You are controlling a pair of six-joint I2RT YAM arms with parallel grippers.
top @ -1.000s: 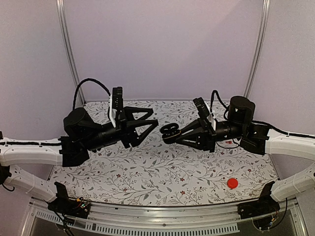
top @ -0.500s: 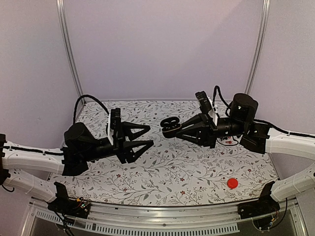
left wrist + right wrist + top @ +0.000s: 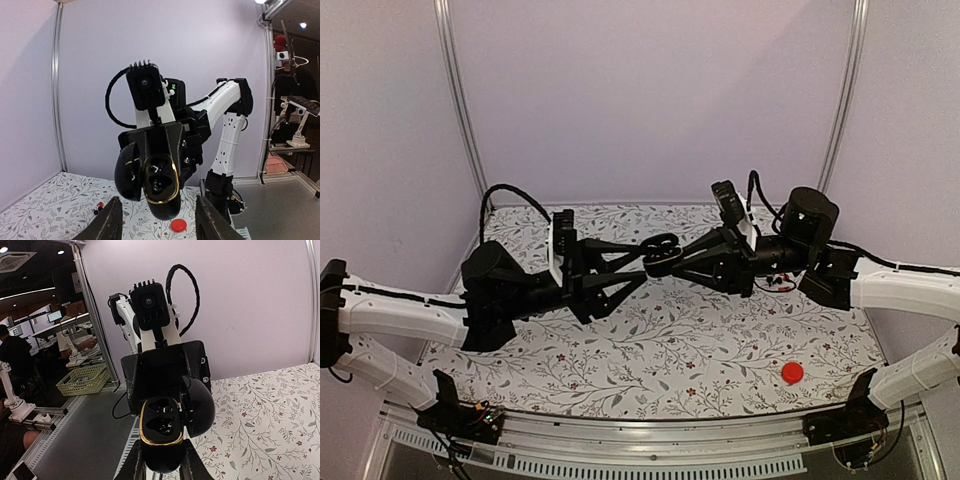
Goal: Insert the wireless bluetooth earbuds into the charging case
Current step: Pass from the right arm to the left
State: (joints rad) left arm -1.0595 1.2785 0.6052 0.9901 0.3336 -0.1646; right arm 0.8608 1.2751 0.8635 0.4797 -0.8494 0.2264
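The charging case (image 3: 160,422) is glossy black with a gold rim. Its lid (image 3: 200,405) hangs open to one side, and its two wells are dark and shiny. My right gripper (image 3: 161,467) is shut on the case's base and holds it in the air over the table's middle (image 3: 662,252). My left gripper (image 3: 648,263) faces it with fingers apart, one on each side of the case (image 3: 160,182), not touching it. Small black and red earbuds (image 3: 98,207) lie on the table under the right arm (image 3: 778,283).
A flat red disc (image 3: 792,373) lies on the floral tabletop (image 3: 670,350) near the front right. Both arms stretch inward and meet above the table's centre. Purple walls and metal posts (image 3: 460,110) close off the back.
My left gripper has shifted down and right to the case, and its fingers have narrowed around it. The right gripper has kept hold of the case, shifting only slightly.
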